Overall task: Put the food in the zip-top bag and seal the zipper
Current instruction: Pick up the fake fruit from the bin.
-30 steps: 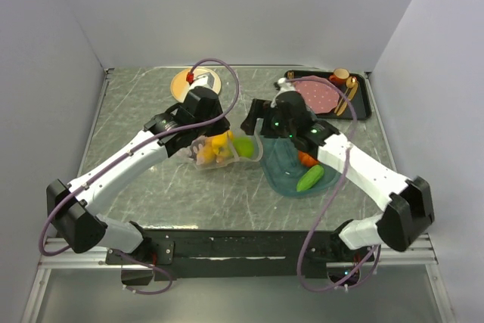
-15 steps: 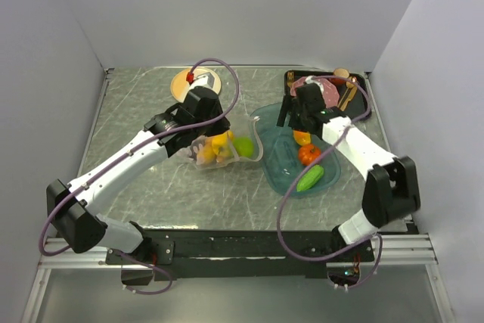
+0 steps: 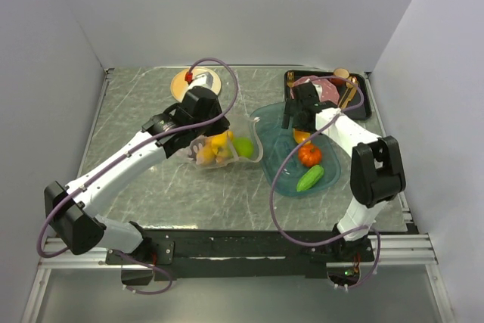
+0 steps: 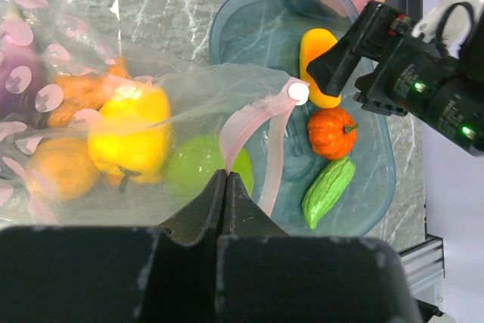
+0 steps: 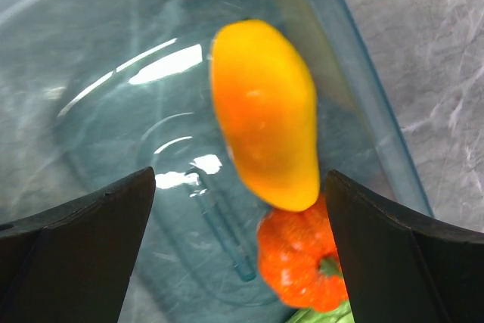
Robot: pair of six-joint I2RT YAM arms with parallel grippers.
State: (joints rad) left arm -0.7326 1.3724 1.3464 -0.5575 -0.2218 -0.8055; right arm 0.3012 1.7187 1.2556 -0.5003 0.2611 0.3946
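three foods [image 3: 308,154] in tray [image 4: 257,35]; left fingers [image 4: 198,213] pinch zipper [image 4: 246,122].

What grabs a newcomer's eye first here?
The clear zip-top bag left of centre, bright toy food inside, its pink zipper pinched in the shut left pincer. Beside it the teal tray holds an orange-yellow piece, tomato and cucumber, with the right pincer open over the yellow one.

bright even light, tray [image 5: 91,73] glare, slight blur
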